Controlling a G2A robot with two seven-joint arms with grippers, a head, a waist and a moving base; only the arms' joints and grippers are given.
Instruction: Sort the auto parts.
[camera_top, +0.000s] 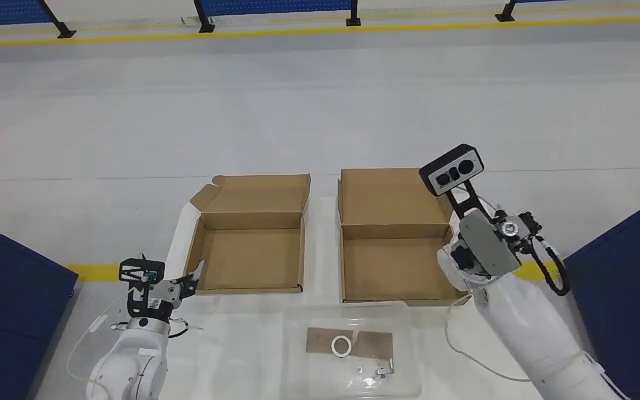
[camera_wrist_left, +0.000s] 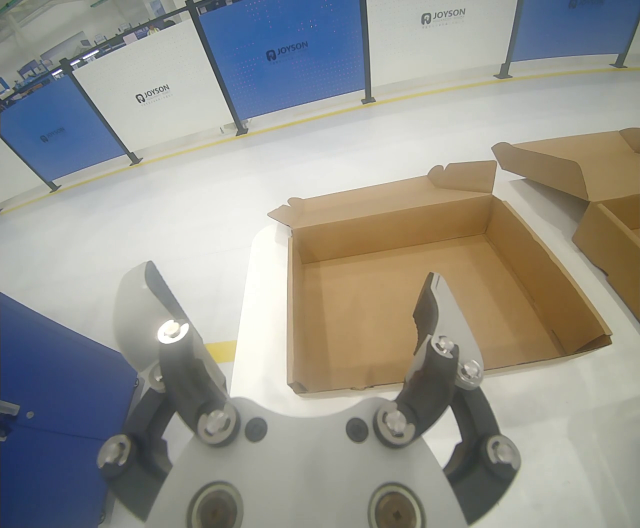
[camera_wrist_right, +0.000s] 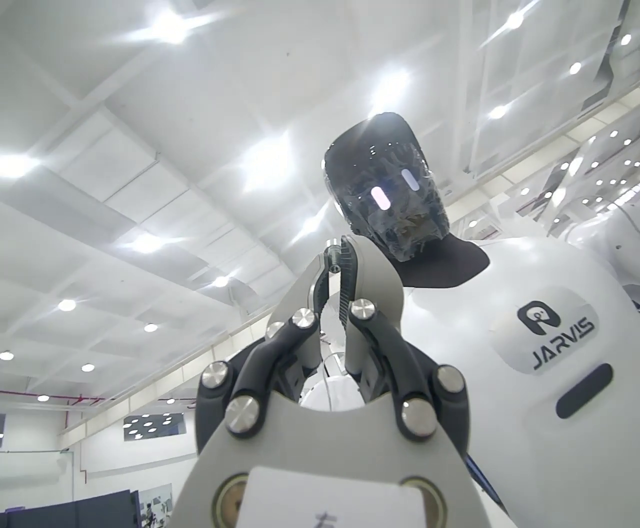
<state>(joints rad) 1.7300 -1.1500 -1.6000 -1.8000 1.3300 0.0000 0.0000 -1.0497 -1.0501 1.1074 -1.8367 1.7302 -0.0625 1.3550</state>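
parts: white ring (camera_top: 342, 346) and small metal pieces (camera_top: 375, 373) are seen in clear tray (camera_top: 300, 365) at table's 6 o'clock | left box (camera_top: 250, 258) at tray's 11, right box (camera_top: 395, 268) at 1 | left gripper (camera_wrist_left: 290, 277): jaws spread wide, nothing held, at left box's 8 | right gripper (camera_wrist_right: 336, 253): raised at right box's 3, jaws pinched on small metal part (camera_wrist_right: 331, 248)

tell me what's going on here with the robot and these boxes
A two-armed robot is sorting auto parts. Its right gripper is turned upward, shut on what looks like a small part. The left gripper hangs open beside the left cardboard box. A white ring and small metal bits lie in the clear tray, near the right cardboard box.
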